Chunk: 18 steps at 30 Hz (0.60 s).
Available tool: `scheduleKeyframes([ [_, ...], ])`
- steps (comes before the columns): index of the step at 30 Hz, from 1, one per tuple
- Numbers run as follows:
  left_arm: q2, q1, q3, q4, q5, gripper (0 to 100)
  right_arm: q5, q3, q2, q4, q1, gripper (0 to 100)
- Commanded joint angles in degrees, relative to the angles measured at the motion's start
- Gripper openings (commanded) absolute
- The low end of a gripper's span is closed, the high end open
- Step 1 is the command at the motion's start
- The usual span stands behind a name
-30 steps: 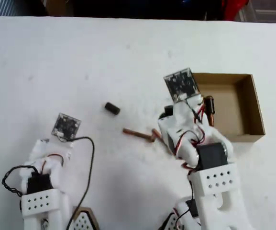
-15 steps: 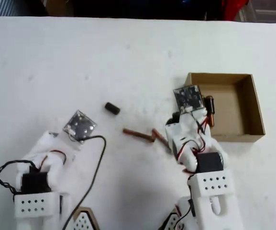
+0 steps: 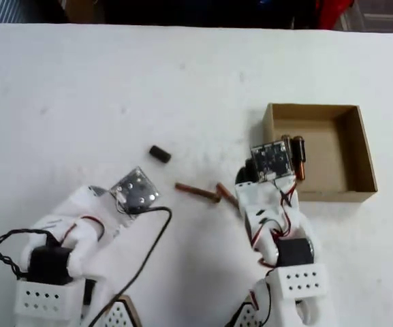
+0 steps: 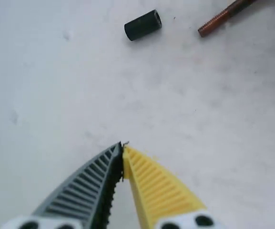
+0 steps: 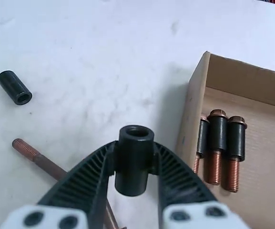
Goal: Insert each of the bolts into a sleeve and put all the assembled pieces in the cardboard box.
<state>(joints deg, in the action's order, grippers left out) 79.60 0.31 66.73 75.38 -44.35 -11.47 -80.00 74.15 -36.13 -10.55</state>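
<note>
White table (image 3: 182, 75), matte, faintly scuffed. Dark room strip beyond far edge; red object (image 3: 332, 13) past far-right corner.
Toward front-left corner: left gripper (image 4: 123, 148), fingers pressed together, empty.
Mid-table: loose sleeve (image 3: 159, 154) on its side, then two bolts (image 3: 197, 191) lying nearly end to end.
Right gripper (image 5: 135, 149) clamps second sleeve (image 5: 135, 174), upright, just outside box's left wall.
Cardboard box (image 3: 363, 146) toward right edge; three assembled pieces (image 5: 219, 143) along its left wall.
Since earlier frame: left arm advanced toward loose sleeve; right arm drew back toward front edge.

White arms (image 3: 46, 296) with red and black cables (image 3: 144, 255); left hand (image 4: 123, 146) ridged, grey and yellow.
</note>
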Motion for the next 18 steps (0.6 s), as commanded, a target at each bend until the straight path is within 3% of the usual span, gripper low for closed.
scheduleKeyframes([
  [1, 0.0, 2.7, -2.7, 1.1, -0.4, 2, -0.2, -1.1, 5.1, 1.5, 0.3, 1.8],
  [7, -3.1, 3.3, -7.5, 3.7, -0.4, 2, -0.2, -5.3, 11.9, 1.5, 0.5, 1.8],
  [14, -20.0, 3.9, -18.4, 4.9, -0.5, 2, -0.2, -8.3, 17.8, 1.1, 0.6, 1.8],
  [18, -27.9, 8.4, -21.1, 4.7, -0.7, 2, -0.2, -9.9, 20.8, 1.2, 0.6, 1.8],
])
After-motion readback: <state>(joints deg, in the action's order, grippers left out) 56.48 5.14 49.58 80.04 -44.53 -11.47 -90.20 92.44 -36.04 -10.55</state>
